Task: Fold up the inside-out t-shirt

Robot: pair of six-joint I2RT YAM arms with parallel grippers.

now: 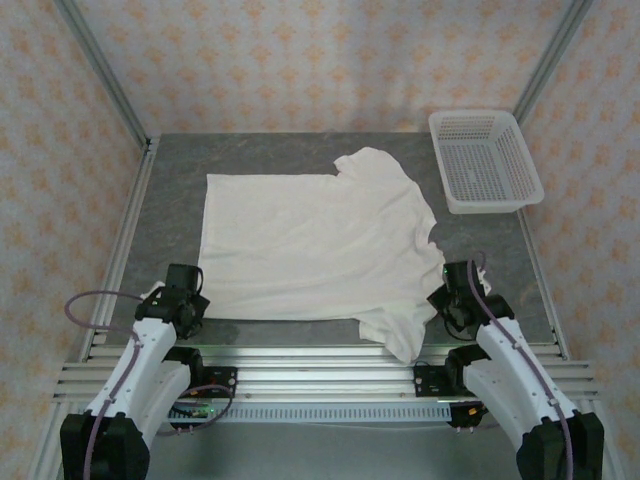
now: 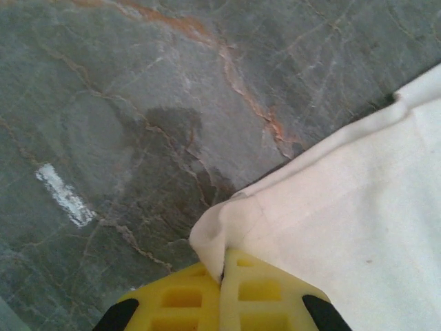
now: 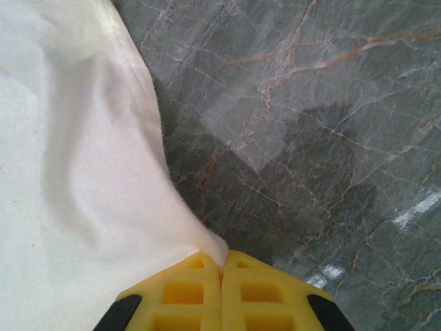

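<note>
The inside-out t-shirt [image 1: 315,245] lies spread on the grey stone table [image 1: 170,200], white, with its hem to the left and sleeves to the right. My left gripper [image 1: 190,305] is shut on the shirt's near-left corner [image 2: 213,238]; its yellow fingers [image 2: 258,296] pinch the cloth between them. At the near right, my right gripper [image 1: 452,297] is shut on a fold of the shirt's edge [image 3: 210,245], and its yellow fingers [image 3: 186,293] meet with cloth caught in the seam. A sleeve [image 1: 395,335] hangs over the table's front edge.
A white plastic mesh basket [image 1: 485,160] stands at the back right corner of the table. Metal rails [image 1: 320,365] run along the near edge, and frame posts [image 1: 100,70] rise at the back corners. A white glare shows on the stone near the left gripper.
</note>
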